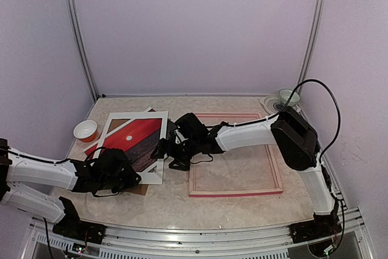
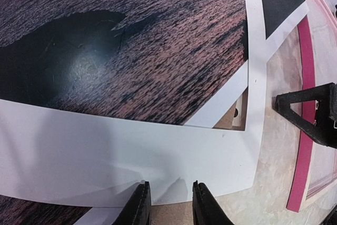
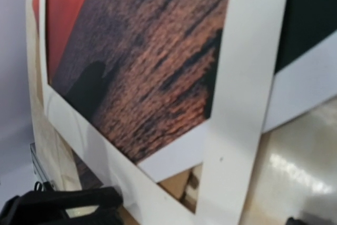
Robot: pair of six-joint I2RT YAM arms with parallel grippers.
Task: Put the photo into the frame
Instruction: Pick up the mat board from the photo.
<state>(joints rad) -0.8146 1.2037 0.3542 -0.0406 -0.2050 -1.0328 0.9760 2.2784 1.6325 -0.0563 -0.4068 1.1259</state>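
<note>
Your frame (image 1: 236, 192) lies flat on the counter (image 1: 176, 205), with bare room along its near rail. Just left, the photo (image 1: 136, 134) shows through the white mat (image 2: 131, 156). Right hand (image 1: 173, 148) is wide over the mat's right edge. Left hand (image 2: 169, 196) is narrow at its near edge; I cannot tell whether it grips.

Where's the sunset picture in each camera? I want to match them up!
Top external: the photo lies left of centre, tilted, under the white mat.
Left wrist: the photo fills the upper left, mostly dark sea.
Right wrist: the photo covers the upper left and middle, red sky at the top.
Shared landmark: the white mat lying on it.
</note>
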